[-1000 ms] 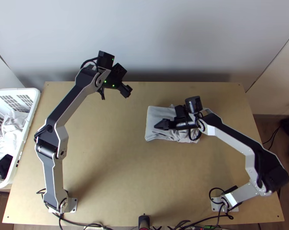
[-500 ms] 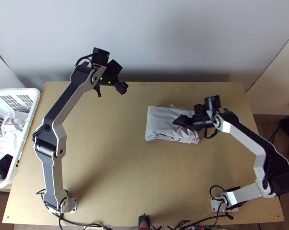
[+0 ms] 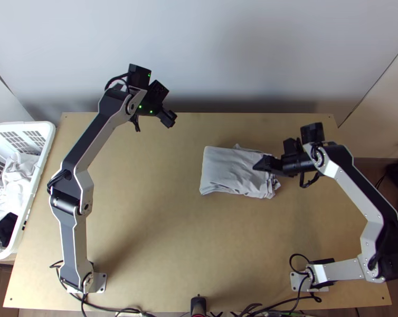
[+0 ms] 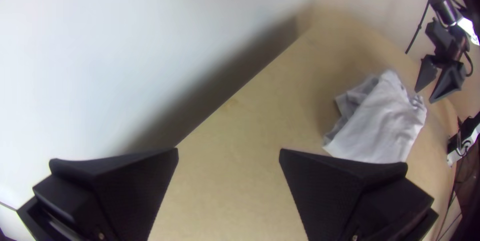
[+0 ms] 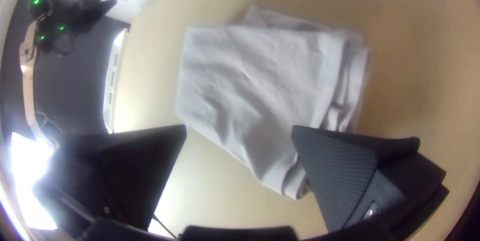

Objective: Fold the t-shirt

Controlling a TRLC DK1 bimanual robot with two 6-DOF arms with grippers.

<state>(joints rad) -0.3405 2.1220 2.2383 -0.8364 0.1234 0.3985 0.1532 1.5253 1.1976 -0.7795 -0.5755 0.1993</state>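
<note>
From where I stand, the shirt (image 3: 225, 169) lies folded small right of the table's (image 3: 162, 227) middle, long axis roughly along the table's far edge. The right gripper (image 5: 239, 127) is plainly nearer, spread and empty at the shirt's rumpled end, towards the table's right edge; its arm (image 3: 357, 182) elbows out past that edge. The left gripper (image 4: 229, 150), also parted and empty, hangs by the table's far edge.

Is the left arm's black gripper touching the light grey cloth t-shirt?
Apart: the top view shows bare wooden table between the left gripper and the t-shirt.
</note>
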